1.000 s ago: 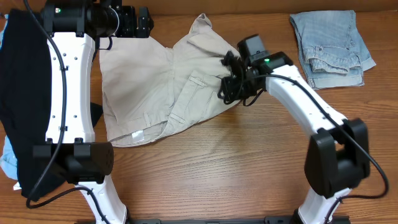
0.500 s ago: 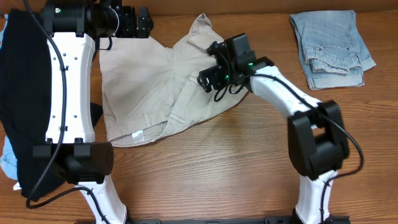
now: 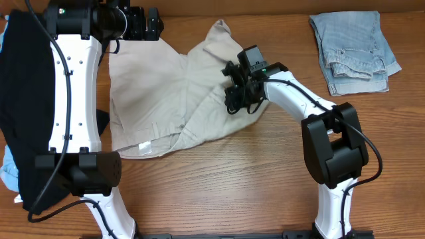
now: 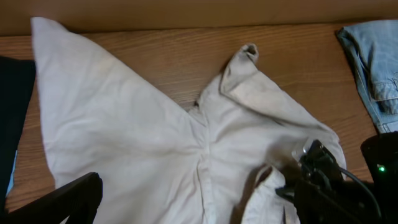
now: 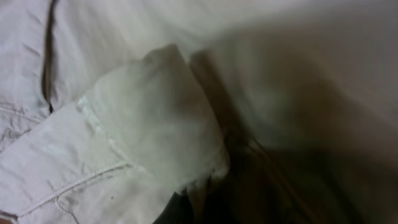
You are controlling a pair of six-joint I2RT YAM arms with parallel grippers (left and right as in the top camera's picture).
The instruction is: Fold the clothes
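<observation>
Wooden worktop, fold just starting: khaki shorts lie spread over its far-left half, one side gripped.
Right gripper is clamped shut on a bunched fold at the shorts' right edge, its arm reaching in low from the near-right. Next, that fold probably needs pulling to the right, toward the near side. Left gripper hangs wide open at the far edge, holding nothing.

Wooden tabletop is seen in medium brown, grain run left to right. Surface is lit evenly from above; faint glare is caught on bare wood. Darker strip is seen along far edge.
</observation>
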